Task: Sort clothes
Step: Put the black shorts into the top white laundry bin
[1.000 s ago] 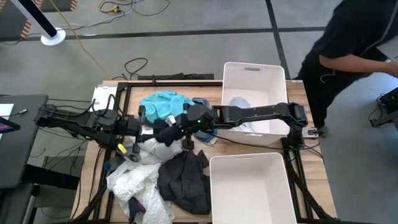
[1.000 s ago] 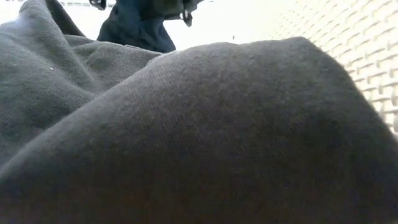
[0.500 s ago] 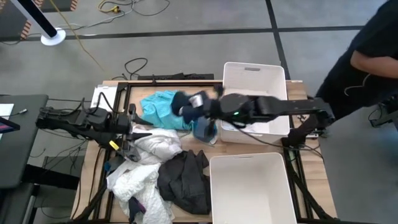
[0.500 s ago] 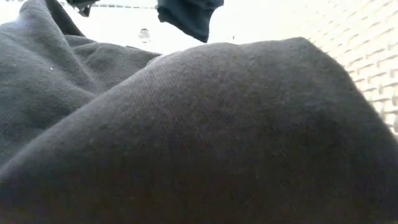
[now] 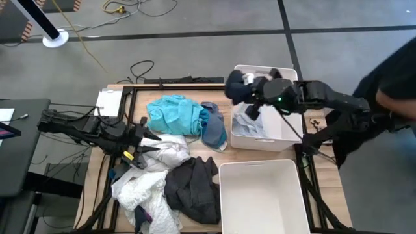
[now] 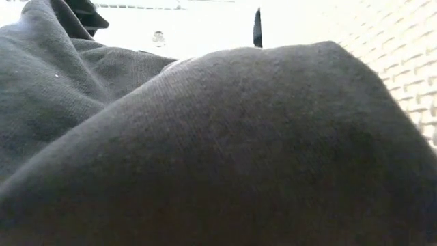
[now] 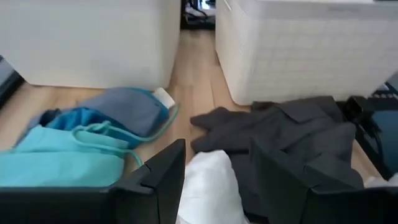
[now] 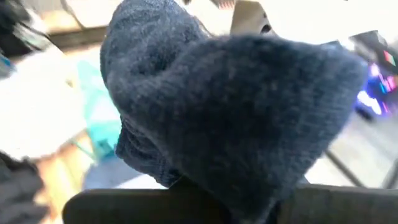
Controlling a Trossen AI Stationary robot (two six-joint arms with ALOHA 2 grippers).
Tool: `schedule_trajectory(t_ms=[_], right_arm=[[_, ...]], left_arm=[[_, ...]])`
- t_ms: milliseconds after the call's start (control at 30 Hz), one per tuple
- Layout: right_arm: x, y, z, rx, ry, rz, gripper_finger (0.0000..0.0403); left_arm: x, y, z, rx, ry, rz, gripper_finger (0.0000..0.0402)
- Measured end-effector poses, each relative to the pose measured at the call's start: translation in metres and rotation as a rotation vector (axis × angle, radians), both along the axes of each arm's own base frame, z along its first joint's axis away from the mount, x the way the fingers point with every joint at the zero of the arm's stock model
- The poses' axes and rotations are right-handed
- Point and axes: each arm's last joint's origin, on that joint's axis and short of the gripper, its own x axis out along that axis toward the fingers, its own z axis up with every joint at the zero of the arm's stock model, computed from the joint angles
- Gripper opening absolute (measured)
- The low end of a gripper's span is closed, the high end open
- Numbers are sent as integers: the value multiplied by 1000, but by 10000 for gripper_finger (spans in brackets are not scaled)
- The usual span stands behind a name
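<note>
At the near edge, the near bin (image 5: 263,195) appears empty. Left of it lie a dark garment (image 5: 193,185) and white clothes (image 5: 151,179), unsorted. The left gripper (image 5: 144,147) rests released over the white clothes, holding nothing. Farther off lie a teal garment (image 5: 172,114) and a grey-blue piece (image 5: 213,127). Above the far bin (image 5: 265,107), the right gripper (image 5: 250,97) is clenched on a dark blue garment (image 8: 230,106); pale items already lie inside. Judgement: most sorting remains.
</note>
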Motion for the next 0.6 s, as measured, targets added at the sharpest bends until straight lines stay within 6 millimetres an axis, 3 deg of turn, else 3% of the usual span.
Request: schedule_trajectory(t_ms=[267,600], right_arm=[[-22,-27,-24,118,243,-239,23],[-21,-64,-62,228,408,-369,24]], left_arm=[[13,-7,-8,18,73,-26,174],[26,-10,-18,25,149,-20,174]])
